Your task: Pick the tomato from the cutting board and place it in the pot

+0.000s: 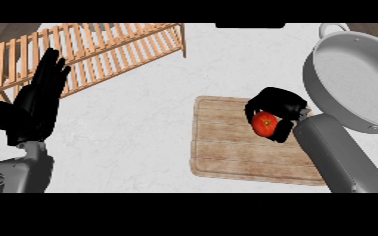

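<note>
A: Item one, the tomato. Location?

B: Red, round, held in the right hand over the upper right part of the cutting board. The black fingers curl round it from above and from its right side, with the thumb on the other side; only its lower left face shows. Whether it touches the wood or sits just clear of it cannot be told from this view.

A: Item two, the cutting board.

B: Pale wood, rectangular, lying flat on the white surface at centre right. The grey right forearm crosses its right edge, coming in from the lower right.

A: Item three, the pot.

B: Grey metal, wide and shallow-looking, at the right edge of the view, just beside the board's upper right corner. One loop handle shows at its top. Its right part is cut off by the view's edge. The visible inside is bare grey metal.

A: Item four, the left hand.

B: At the left edge, open, fingers straight and pointing up, holding nothing, resting in front of the rack.

A: Item five, that rack.

B: A wooden slatted dish rack, upper left, set at a slant on the surface, well apart from the board and the pot.
</note>
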Motion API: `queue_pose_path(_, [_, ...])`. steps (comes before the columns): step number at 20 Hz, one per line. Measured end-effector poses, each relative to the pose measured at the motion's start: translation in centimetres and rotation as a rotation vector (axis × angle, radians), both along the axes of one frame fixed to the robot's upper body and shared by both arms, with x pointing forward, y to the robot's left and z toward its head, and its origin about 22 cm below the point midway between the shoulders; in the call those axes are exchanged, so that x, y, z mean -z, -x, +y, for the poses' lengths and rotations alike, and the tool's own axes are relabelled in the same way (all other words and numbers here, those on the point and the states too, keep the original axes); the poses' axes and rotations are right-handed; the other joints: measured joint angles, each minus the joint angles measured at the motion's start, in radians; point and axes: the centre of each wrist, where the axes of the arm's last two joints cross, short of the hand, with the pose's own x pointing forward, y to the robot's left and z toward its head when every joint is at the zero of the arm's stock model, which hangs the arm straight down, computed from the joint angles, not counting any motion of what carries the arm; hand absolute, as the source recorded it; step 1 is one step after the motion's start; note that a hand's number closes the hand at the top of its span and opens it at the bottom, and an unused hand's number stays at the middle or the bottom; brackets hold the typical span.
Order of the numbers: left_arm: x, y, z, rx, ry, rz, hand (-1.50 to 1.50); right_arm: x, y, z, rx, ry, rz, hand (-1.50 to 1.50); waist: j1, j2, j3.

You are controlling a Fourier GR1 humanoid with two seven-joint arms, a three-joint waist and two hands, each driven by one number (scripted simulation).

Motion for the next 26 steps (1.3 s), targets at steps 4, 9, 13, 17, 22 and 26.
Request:
queue_pose_path(4, [0.0, 0.3, 0.5, -0.025, 0.001, 0.008, 0.00, 1.0, 3.2, 1.6, 0.098, 0.009, -0.015, 1.50, -0.022, -0.011, -0.004])
queue_pose_path(9, [0.1, 0.6, 0.7, -0.042, 0.002, 0.013, 0.00, 1.3, 8.8, 4.2, 0.227, -0.011, -0.034, 1.50, -0.038, -0.014, -0.004])
queue_pose_path(13, [0.1, 0.3, 0.0, -0.033, -0.001, 0.013, 0.00, -0.2, 13.3, 4.9, 0.301, -0.037, -0.058, 1.50, -0.030, -0.007, 0.000])
queue_pose_path(17, [0.3, 0.4, -0.2, -0.030, 0.003, 0.006, 0.00, -3.7, 15.5, 4.9, 0.404, -0.153, -0.144, 1.50, -0.029, -0.005, 0.001])
queue_pose_path(22, [0.4, 0.5, 0.6, -0.040, -0.001, 0.013, 0.00, -7.9, 17.7, 3.7, 0.576, -0.353, -0.326, 1.50, -0.034, -0.004, 0.002])
queue_pose_path(26, [-0.3, 0.4, 0.5, -0.026, 0.004, 0.004, 0.00, -11.2, 18.8, 2.0, 0.711, -0.457, -0.492, 1.50, -0.025, -0.002, 0.002])
